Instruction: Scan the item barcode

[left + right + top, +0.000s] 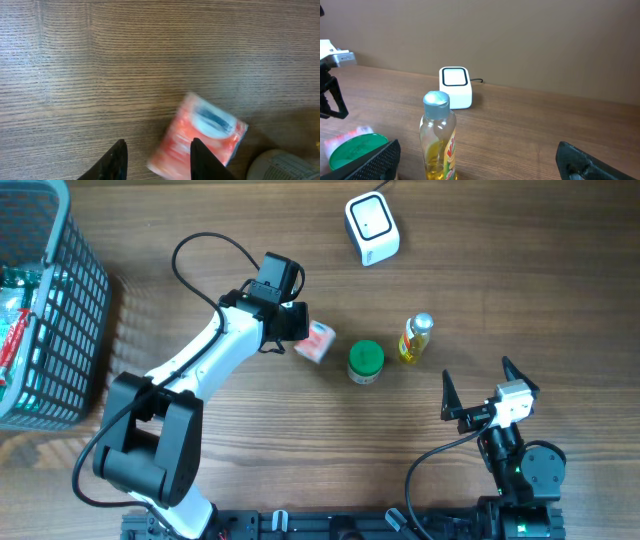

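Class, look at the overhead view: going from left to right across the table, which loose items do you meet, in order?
From the left: basket → orange packet → green-lidded jar → oil bottle. The scanner sits in line with the jar, so it is left out.

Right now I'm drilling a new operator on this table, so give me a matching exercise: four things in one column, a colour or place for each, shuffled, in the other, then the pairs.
Column one:
1 scanner
2 jar
3 bottle
4 packet

Column two:
A green lid
B orange-red, leftmost in the row of three
C white, set apart from the row
D silver cap, yellow contents

Pairs: 1-C; 2-A; 3-D; 4-B
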{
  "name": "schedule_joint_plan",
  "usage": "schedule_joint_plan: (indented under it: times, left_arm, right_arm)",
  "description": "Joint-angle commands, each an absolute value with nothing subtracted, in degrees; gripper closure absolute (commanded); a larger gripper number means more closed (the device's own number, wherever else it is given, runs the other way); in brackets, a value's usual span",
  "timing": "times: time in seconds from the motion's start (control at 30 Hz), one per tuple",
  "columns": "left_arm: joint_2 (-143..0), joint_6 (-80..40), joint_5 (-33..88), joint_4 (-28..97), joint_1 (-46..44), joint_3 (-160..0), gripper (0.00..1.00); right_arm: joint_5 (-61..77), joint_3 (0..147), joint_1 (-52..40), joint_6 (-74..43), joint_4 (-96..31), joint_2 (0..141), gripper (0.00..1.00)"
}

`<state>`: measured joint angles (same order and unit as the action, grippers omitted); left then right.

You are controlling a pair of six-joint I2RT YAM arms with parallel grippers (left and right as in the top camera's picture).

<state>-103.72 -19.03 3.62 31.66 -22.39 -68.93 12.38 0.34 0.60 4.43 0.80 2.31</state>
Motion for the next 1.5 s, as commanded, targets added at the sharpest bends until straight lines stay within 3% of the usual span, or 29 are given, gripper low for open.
schedule_joint_plan:
  times: [0.0,0.23,0.3,0.37,0.47,0.6,1.03,1.27,1.47]
  left_arm:
    - [-104.5,-16.4,9.2,31.5,-22.4,-68.4,0.61]
    - [-104.5,-14.4,11.2,30.9,-19.4,-68.4,0.63]
    - [-104.5,-6.6,19.1,31.8,-18.2,-68.4,0.61]
    - [-104.5,4.4,26.1,34.1,-17.8,-68.4,0.53]
    - [-104.8,11.5,26.7,35.7,-18.4,-68.4,0.51]
    - [-106.5,11.6,26.5,35.2,-18.9,-68.4,0.57]
    - [-109.8,10.2,25.7,31.5,-18.4,-68.4,0.62]
    - [-112.5,10.2,25.5,29.8,-18.4,-68.3,0.72]
    - [-114.2,10.2,25.5,28.8,-18.4,-68.3,0.72]
  right_arm:
    - [11.9,0.3,1.0,4.5,0.9,2.0,0.0]
    - [11.9,0.3,1.0,4.5,0.9,2.0,0.0]
    - [11.9,0.3,1.0,4.5,0.9,2.0,0.0]
    - [11.9,0.3,1.0,4.5,0.9,2.0,0.0]
    - [11.9,0.3,1.0,4.4,0.9,2.0,0.0]
    - [11.9,0.3,1.0,4.5,0.9,2.0,0.01]
    - [11.9,0.3,1.0,4.5,0.9,2.0,0.0]
    - [11.9,0.3,1.0,4.5,0.9,2.0,0.0]
    - [11.9,0.3,1.0,4.5,0.9,2.0,0.0]
